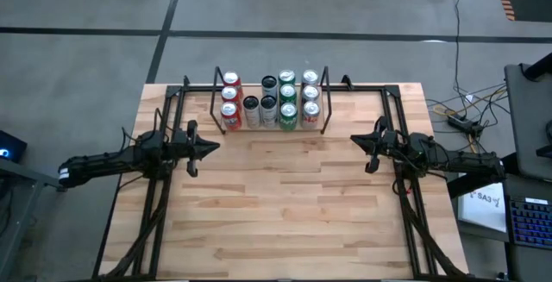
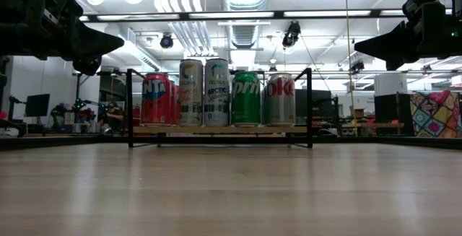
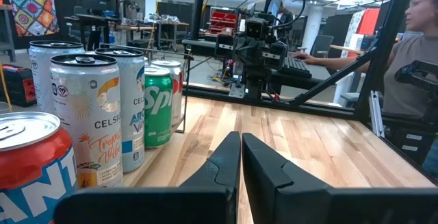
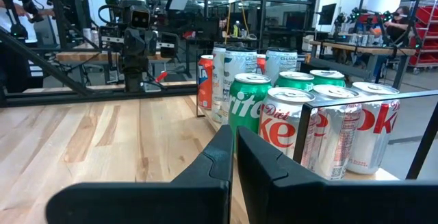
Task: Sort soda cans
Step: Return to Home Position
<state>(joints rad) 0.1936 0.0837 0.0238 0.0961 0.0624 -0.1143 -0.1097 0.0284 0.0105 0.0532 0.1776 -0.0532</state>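
Now we see the soda cans point(image 1: 287, 109) lined up in the rack point(image 2: 129, 110) at the bench's point(image 1: 285, 213) back edge; left gripper point(image 1: 215, 147) and right gripper point(image 1: 354, 140) hover apart, fingers pressed together, empty.

A pale wooden table point(image 1: 285, 204) carries a low black-framed shelf point(image 2: 220, 130) at the middle of its far edge. On the shelf the soda cans point(image 1: 269, 105) stand upright in close rows. The red cans point(image 1: 229, 109) are at the left end, then the white cans point(image 2: 191, 92), the green cans point(image 1: 287, 94), and the silver cans point(image 1: 310, 94) at the right end.
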